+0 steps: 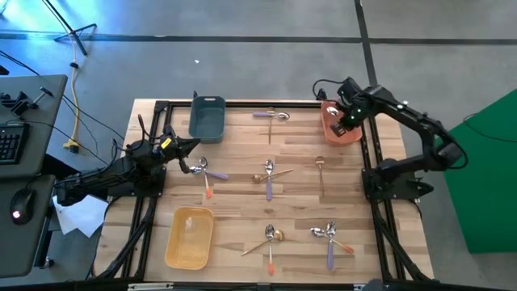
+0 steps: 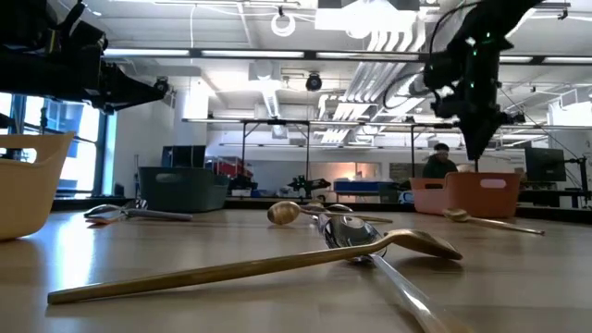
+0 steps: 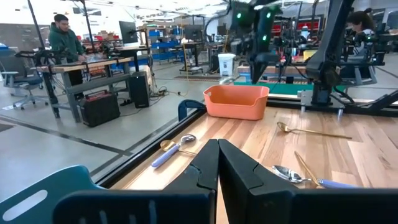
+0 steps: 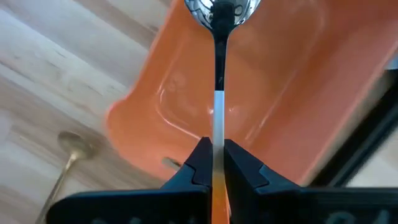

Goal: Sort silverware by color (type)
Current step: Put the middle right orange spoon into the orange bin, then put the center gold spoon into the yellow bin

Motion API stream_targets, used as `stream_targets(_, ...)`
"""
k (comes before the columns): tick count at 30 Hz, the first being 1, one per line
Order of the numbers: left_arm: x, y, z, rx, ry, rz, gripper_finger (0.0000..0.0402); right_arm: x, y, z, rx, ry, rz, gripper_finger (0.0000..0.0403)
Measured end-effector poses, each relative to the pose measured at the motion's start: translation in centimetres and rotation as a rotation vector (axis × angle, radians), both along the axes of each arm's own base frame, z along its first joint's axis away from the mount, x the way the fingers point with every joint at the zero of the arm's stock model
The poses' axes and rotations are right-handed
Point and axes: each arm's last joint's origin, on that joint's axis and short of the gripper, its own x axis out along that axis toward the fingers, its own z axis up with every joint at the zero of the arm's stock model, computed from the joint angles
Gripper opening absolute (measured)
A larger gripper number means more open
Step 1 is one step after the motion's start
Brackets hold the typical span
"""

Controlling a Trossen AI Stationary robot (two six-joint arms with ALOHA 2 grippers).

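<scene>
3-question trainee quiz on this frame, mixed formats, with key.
1. True or false: the right hand holds a spoon over the orange bin.
2. The left hand is: A) shut on a fork, B) shut and empty, C) inside the yellow bin.
3. Fill in: the teal bin sits nearest the ___ arm.

Key: 1 true; 2 B; 3 left.
</scene>
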Motion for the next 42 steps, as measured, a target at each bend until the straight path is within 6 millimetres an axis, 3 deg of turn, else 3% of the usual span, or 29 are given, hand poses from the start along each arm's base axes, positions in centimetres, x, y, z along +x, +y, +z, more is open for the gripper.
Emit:
stream_targets(12, 0.0, 0.0, 0.0, 0.0, 0.0, 0.0, 0.0, 0.5, -3.7, -5.6, 0.094, 0.08, -0.017, 0.0008)
stream_targets(18, 0.0, 0.0, 0.0, -0.009, -0.004, 0.0, 0.0, 0.8, -4.2, -6.6, 0.105, 0.092, 0.003, 0.0018)
stream_targets(23, 0.0, 0.0, 0.0, -0.031, -0.016, 0.011, 0.0, 0.8, -4.1, -6.6, 0.108, 0.095, 0.006, 0.0069)
stream_targets(28, 0.0, 0.1, -0.1, -0.001, 0.006, 0.01, 0.0, 0.6, -4.0, -5.1, 0.095, 0.132, 0.025, 0.0099)
stream_targets(32, 0.2, 0.0, -0.2, 0.042, 0.051, -0.029, 0.0001, 0.5, -3.8, -2.4, 0.043, 0.11, 0.063, 0.0071)
stream_targets(37, 0.4, -0.1, -0.6, 0.019, 0.083, -0.071, 0.0001, 0.9, -2.4, 0.8, -0.07, -0.061, 0.166, 0.0007)
stream_targets(42, 0.4, 0.0, -0.6, 0.015, 0.085, -0.067, 0.0001, 2.6, 0.0, 2.6, -0.185, -0.233, 0.332, 0.0014)
